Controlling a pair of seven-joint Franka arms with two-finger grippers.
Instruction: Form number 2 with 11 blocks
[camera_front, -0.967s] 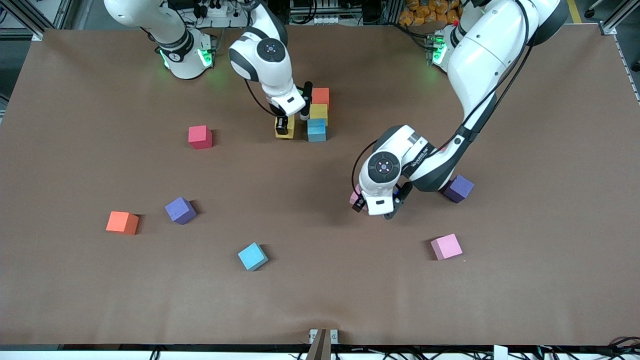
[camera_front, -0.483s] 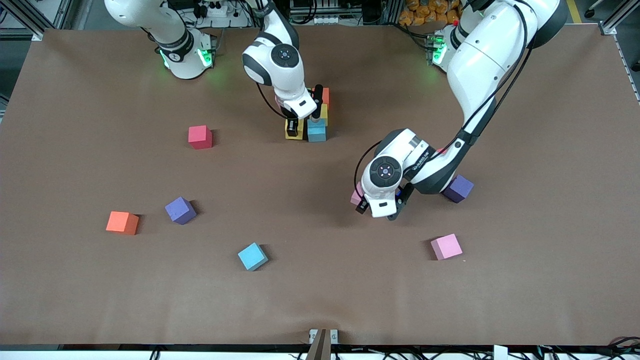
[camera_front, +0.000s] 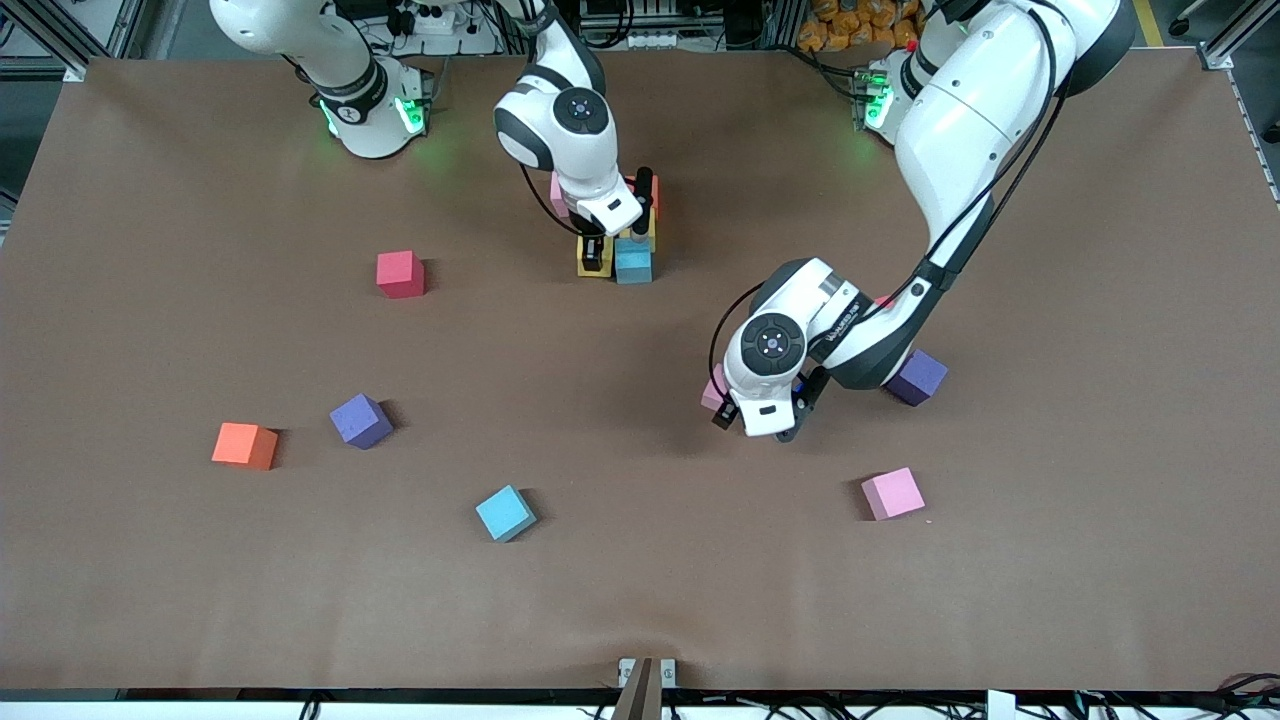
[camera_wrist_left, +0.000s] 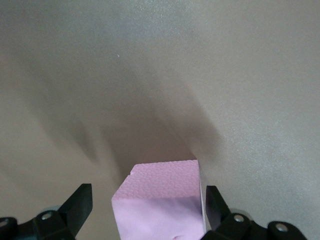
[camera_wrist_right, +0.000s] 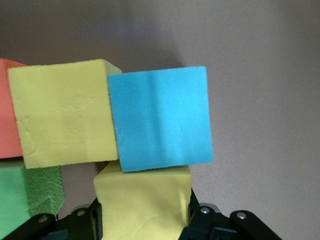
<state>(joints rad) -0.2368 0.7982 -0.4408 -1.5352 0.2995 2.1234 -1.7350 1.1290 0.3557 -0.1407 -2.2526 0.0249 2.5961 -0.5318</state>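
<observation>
Yellow block (camera_wrist_right: 142, 202) in right end effector (camera_front: 612, 240), edge-to-edge against blue block (camera_wrist_right: 160, 119).

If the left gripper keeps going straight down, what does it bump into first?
Probably the table. The left gripper is open with the pink cube already between its fingers, so going on down, the fingers would likely pass beside it and meet the table.

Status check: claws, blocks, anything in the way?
Right claw shut on yellow block, against the blue block. Left claw open, astride pink block. Nothing in the way.
</observation>
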